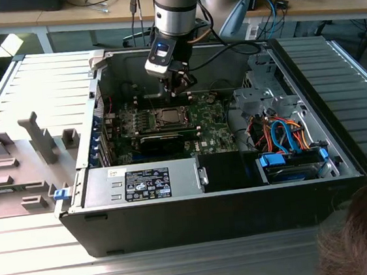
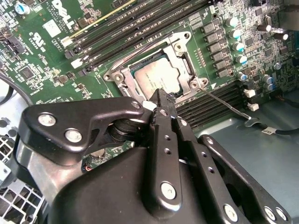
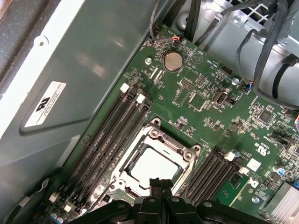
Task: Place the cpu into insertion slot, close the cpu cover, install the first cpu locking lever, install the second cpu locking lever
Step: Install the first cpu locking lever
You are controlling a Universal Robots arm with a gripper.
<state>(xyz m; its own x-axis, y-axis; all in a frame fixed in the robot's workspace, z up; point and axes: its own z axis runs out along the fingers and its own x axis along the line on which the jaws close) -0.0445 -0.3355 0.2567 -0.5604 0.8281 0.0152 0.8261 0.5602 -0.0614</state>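
Gripper (image 1: 181, 85) in exterior view hangs inside open computer case (image 1: 212, 220), just above cpu (image 1: 167, 118). Second wrist view: fingers pressed together, nothing between them, tips at edge of cpu cover (image 2: 180, 46), which lies flat framing cpu. First wrist view: closed tips beside cpu's edge.
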